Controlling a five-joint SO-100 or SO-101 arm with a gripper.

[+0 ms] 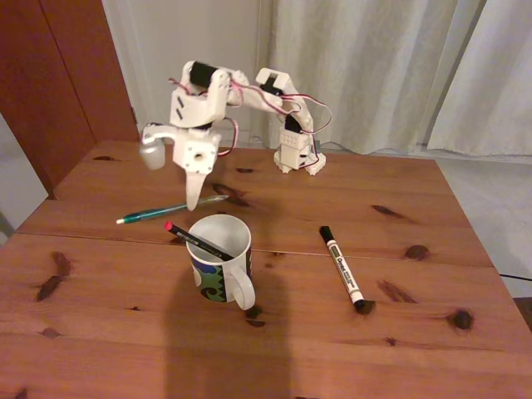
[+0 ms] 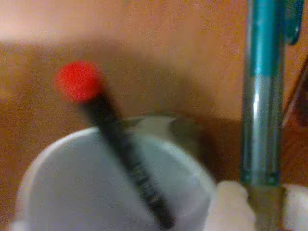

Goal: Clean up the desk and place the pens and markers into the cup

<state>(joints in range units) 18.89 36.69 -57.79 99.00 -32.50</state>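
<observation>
A white cup (image 1: 213, 279) with a swirl pattern stands mid-desk (image 1: 100, 332). A black pen (image 1: 202, 242) with a red end leans inside it; in the wrist view this black pen (image 2: 126, 166) crosses the cup (image 2: 72, 192) rim. Behind the cup a teal-green pen (image 1: 154, 214) is held above the wood. My gripper (image 1: 193, 204) slants down to this pen. In the wrist view its white fingers (image 2: 230, 207) press both sides of the teal-green pen (image 2: 262, 96), so the gripper (image 2: 262, 208) is shut on it. The white marker (image 1: 342, 268) with a black cap lies right of the cup.
The arm's base (image 1: 298, 158) stands at the desk's far edge, before grey curtains (image 1: 374, 66). A reddish wooden panel (image 1: 58, 75) rises at the back left. Bare wood lies in front of the cup and at the left.
</observation>
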